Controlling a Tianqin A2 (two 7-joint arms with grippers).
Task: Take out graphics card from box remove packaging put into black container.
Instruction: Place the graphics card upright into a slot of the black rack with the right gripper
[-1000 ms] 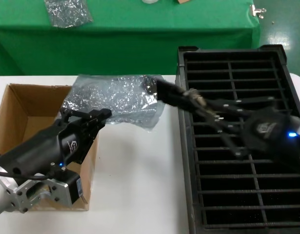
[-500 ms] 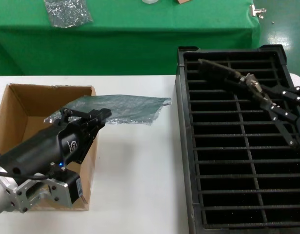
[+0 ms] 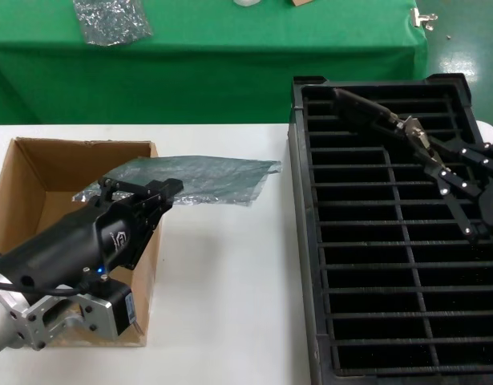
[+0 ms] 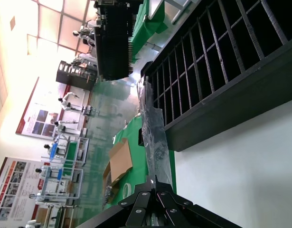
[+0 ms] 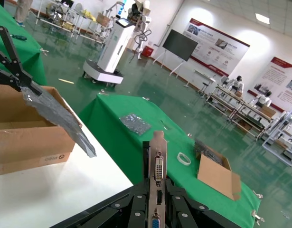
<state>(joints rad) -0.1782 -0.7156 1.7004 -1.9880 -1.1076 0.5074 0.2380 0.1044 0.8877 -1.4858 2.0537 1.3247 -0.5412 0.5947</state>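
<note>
My right gripper (image 3: 414,138) is shut on the graphics card (image 3: 362,115) and holds it tilted in the air above the far part of the black container (image 3: 299,241). In the right wrist view the card's silver bracket (image 5: 156,173) with its white and blue ports stands between the closed fingers of the right gripper (image 5: 156,202). My left gripper (image 3: 164,192) is shut on one end of the grey-blue packaging bag (image 3: 202,178), which hangs flat and empty over the box (image 3: 38,172) edge and the table. In the left wrist view the bag (image 4: 153,126) runs out from the left gripper (image 4: 155,184).
A green-clothed table stands behind, with a silvery bag (image 3: 110,20) on it. It also shows in the right wrist view (image 5: 134,123), with a tape roll (image 5: 183,158) and a cardboard piece (image 5: 217,175). White table lies between box and container.
My right gripper has drawn the card out of the bag and carried it right, over the container. The bag has gone flat. The left arm has not moved.
</note>
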